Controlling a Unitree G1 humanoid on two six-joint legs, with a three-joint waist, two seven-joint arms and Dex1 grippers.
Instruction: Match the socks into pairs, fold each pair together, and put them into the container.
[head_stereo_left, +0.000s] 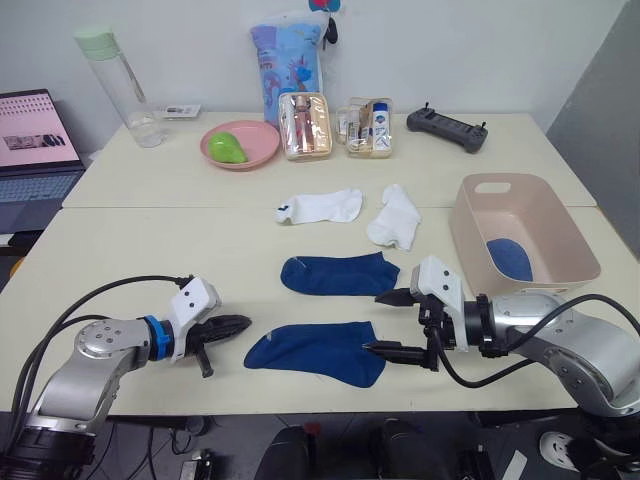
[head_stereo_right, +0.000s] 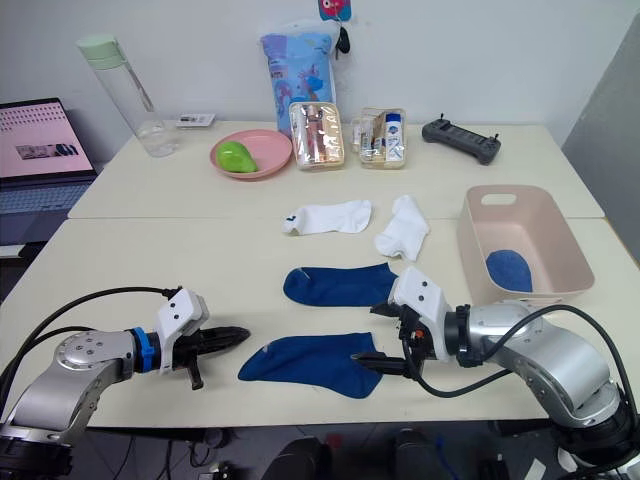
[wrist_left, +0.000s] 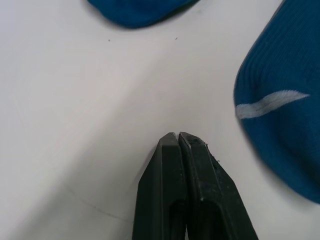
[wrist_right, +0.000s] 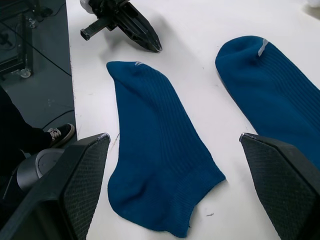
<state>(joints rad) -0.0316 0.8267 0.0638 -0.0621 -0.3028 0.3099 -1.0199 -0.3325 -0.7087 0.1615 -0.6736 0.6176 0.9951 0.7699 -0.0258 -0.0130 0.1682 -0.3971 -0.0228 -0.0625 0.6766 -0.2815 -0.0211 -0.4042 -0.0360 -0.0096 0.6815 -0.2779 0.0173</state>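
Near sock: we see a ribbed royal-blue knit ankle sock (head_stereo_left: 318, 351) lying flat at the table's front edge, between the two grippers.
Far blue sock: a second ribbed blue ankle sock (head_stereo_left: 339, 273) lies flat just beyond it, apart.
White socks: two soft white ankle socks (head_stereo_left: 320, 207) (head_stereo_left: 394, 218) lie further back, one flat, one crumpled.
Container: the pale pink rounded plastic tub (head_stereo_left: 550, 227) stands at the right; a blue sock bundle (head_stereo_left: 511, 259) sits inside, partly hidden by the wall.
Left gripper (head_stereo_left: 244, 322): fingers pressed together, empty, just beside the near sock's toe.
Right gripper (head_stereo_left: 389, 323): fingers spread wide, empty, at the near sock's cuff.
Table: smooth cream tabletop (head_stereo_left: 150, 250).
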